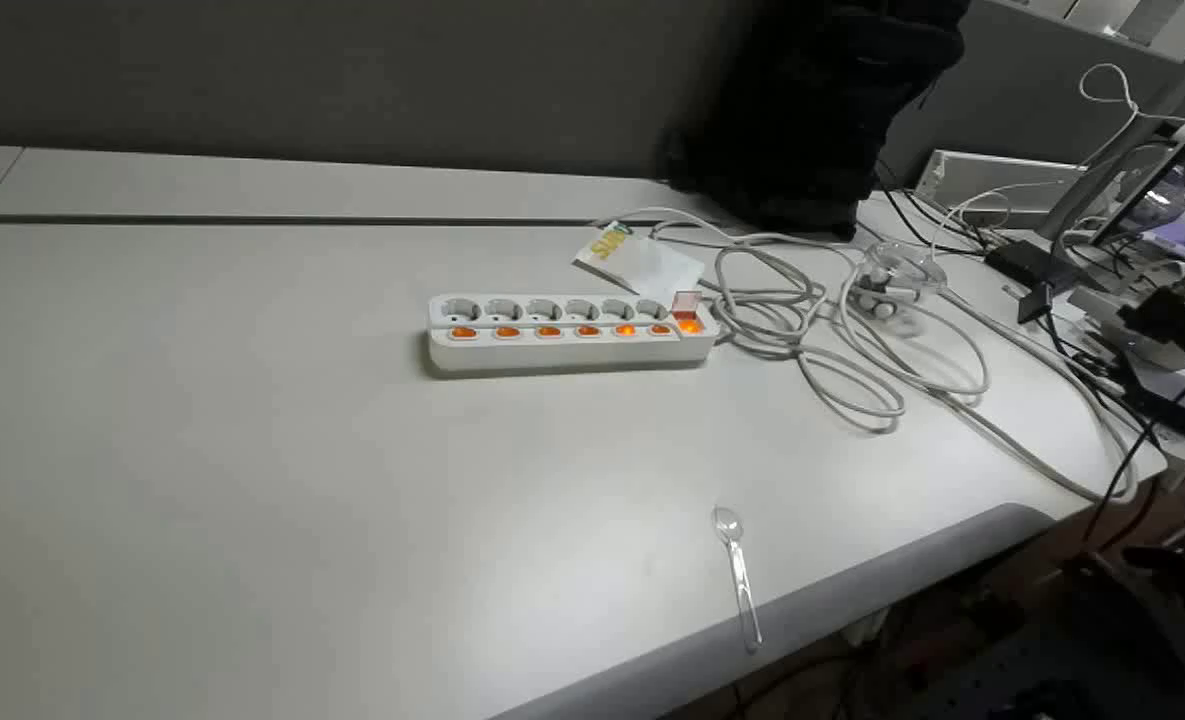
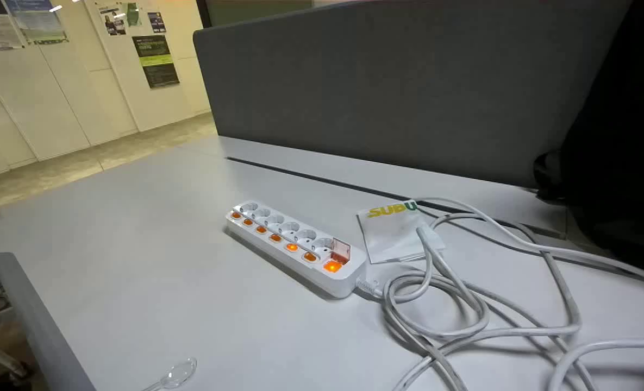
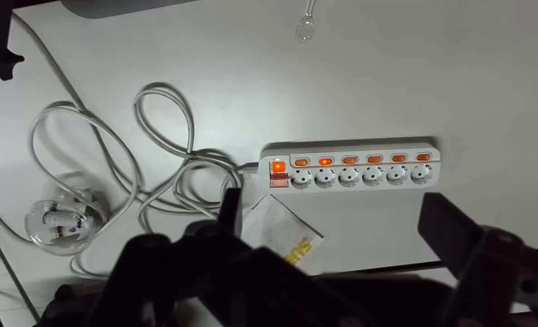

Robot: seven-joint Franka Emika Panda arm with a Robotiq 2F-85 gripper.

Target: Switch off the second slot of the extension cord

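The extension cord (image 1: 572,352) is a long white strip lying flat on the table, and it shows in both exterior views (image 2: 294,264) and in the wrist view (image 3: 358,152). The orange switch second from the cable end (image 3: 325,161) glows; it also glows in both exterior views (image 1: 625,330) (image 2: 292,247). The square main switch (image 3: 278,166) is lit, its reddish cover raised. The remaining small switches look unlit. The sockets hold no plugs. My gripper (image 3: 332,206) is open and empty; its fingers lie below the strip in the wrist view. Neither exterior view shows the gripper.
Tangled grey-white cables (image 1: 772,300) lie beside the strip's cable end. A white paper packet (image 1: 642,262) lies behind that end. A clear spoon (image 1: 737,565) lies near the front edge. A black backpack (image 1: 812,110) stands against the grey partition (image 2: 381,98). A clear plastic container (image 3: 60,227) stands among the cables.
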